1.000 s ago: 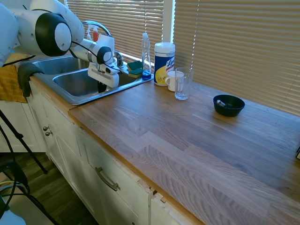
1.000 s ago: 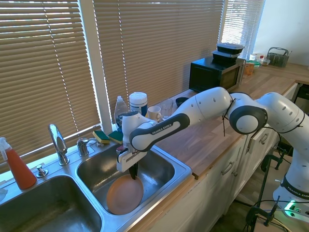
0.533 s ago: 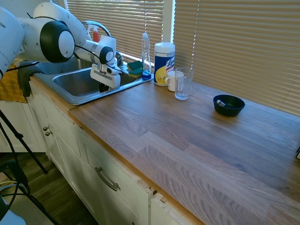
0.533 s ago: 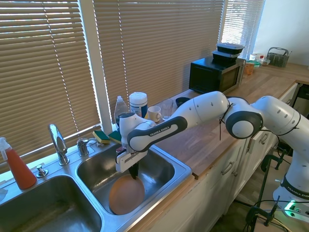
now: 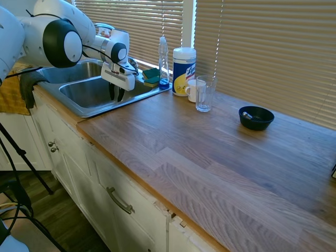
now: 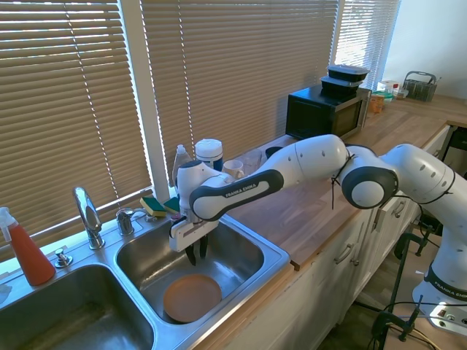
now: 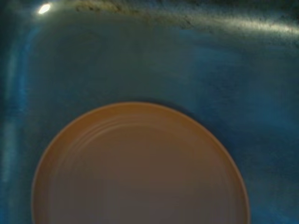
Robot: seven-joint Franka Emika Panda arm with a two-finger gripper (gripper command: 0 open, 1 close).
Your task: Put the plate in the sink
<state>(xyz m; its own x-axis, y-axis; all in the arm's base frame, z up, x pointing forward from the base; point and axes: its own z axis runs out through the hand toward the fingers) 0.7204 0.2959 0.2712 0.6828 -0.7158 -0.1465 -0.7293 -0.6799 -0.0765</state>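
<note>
**One plate at rest in the basin**

One salmon-orange plate [image 6: 192,297] lies flat on the floor of the steel sink [image 6: 271,257]. Above it hangs the gripper [image 6: 195,251], fingers slightly parted and empty, clear of the plate.

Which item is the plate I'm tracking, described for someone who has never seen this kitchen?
Find the steel two-basin sink under the window blinds. In the basin nearer the wooden counter, below the open gripper, the plate lies flat on the bottom. It is round, shallow and salmon-orange, the only thing in that basin, unlike the small dark bowl out on the counter.
</note>
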